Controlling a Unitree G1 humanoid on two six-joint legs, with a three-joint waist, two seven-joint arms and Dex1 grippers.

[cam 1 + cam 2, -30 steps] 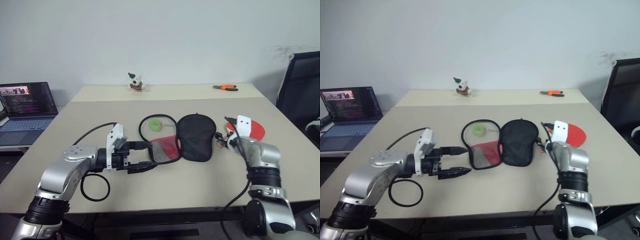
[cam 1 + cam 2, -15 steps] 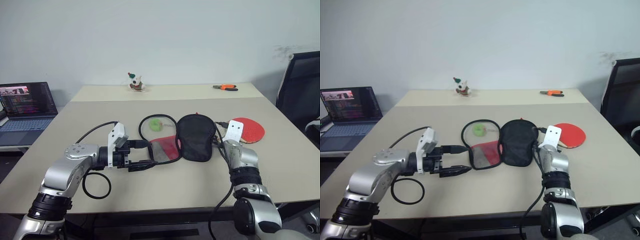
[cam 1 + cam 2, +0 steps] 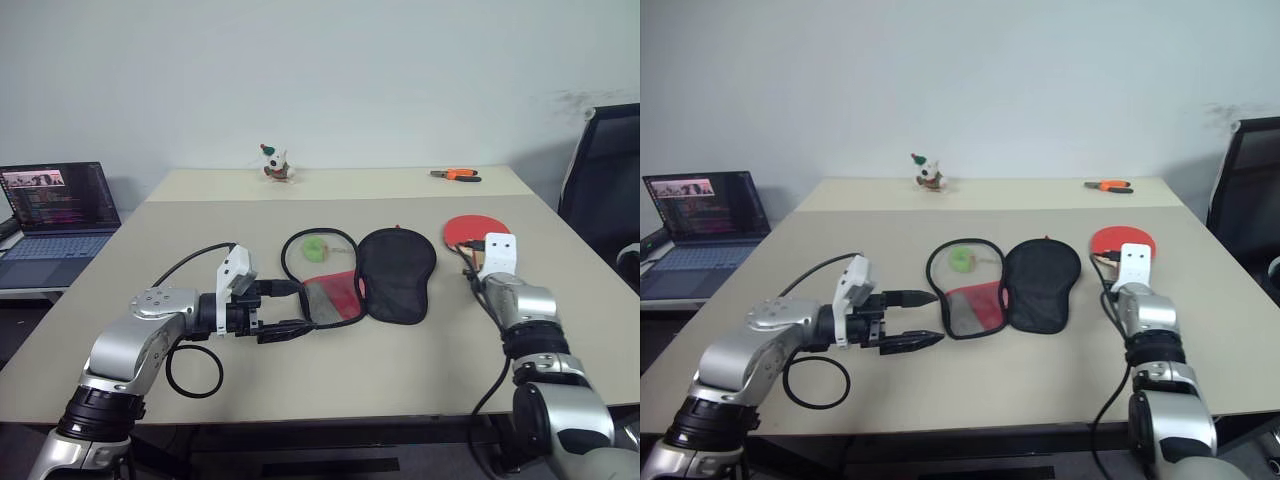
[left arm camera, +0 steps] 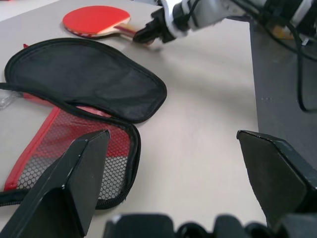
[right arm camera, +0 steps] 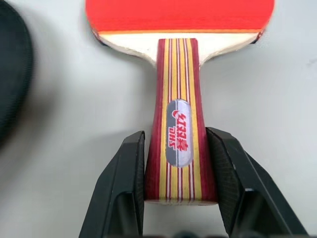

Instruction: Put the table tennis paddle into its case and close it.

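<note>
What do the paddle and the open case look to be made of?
Paddle: smooth matte red rubber face on pale wood, with a glossy striped wooden handle bearing a printed oval label. Case: soft black woven fabric on one flap, red lining under black mesh on the other, likely nylon.

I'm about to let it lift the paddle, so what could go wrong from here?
1. The right gripper has its jaws against only the butt end of the table tennis paddle handle; the head-heavy paddle may droop or slip.
2. The case lies opened flat and loose on the table; pushing the paddle in could slide it away.
</note>
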